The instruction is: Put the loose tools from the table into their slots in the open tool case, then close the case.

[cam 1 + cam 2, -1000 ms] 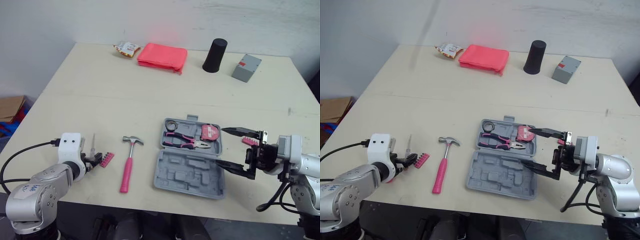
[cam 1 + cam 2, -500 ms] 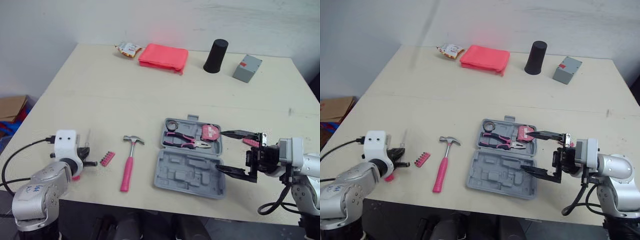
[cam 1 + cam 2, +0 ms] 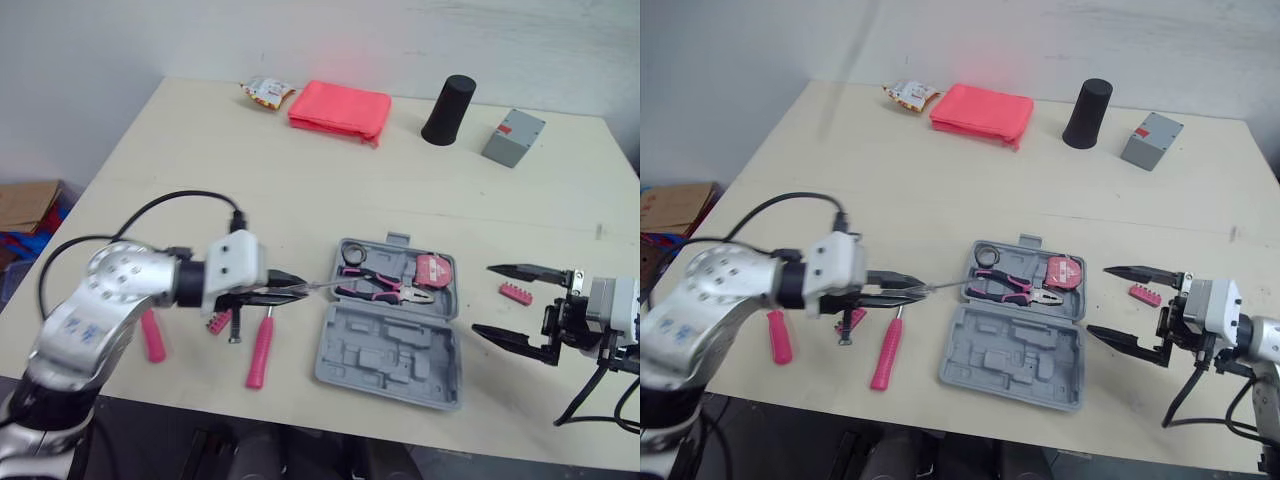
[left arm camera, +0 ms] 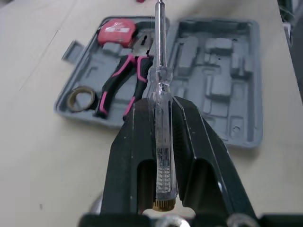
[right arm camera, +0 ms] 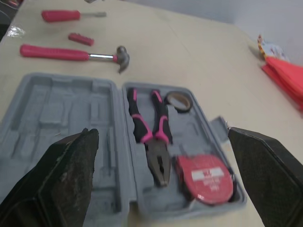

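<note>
The grey tool case [image 3: 378,352] lies open near the table's front edge, with pliers [image 3: 385,289], a red tape measure [image 3: 436,270] and a tape roll [image 3: 351,258] in its far half. My left gripper [image 3: 278,291] is shut on a clear-handled screwdriver [image 4: 159,90], held level just left of the case with its tip over the case's left rim. Below that arm lie a pink-handled hammer [image 3: 259,348], a pink bit strip [image 3: 216,323] and a pink-handled screwdriver [image 3: 153,336]. My right gripper [image 3: 515,305] stands open to the right of the case, beside another pink bit strip [image 3: 514,292].
Along the far edge of the table sit a snack packet [image 3: 265,92], a folded pink cloth [image 3: 340,108], a black cylinder [image 3: 447,110] and a small grey box [image 3: 513,136]. A cardboard box [image 3: 25,205] stands on the floor at the left.
My left arm has lifted the clear screwdriver off the table and swung right to the case's edge. My right gripper has drawn back rightward, away from the case. The camera has also shifted.
</note>
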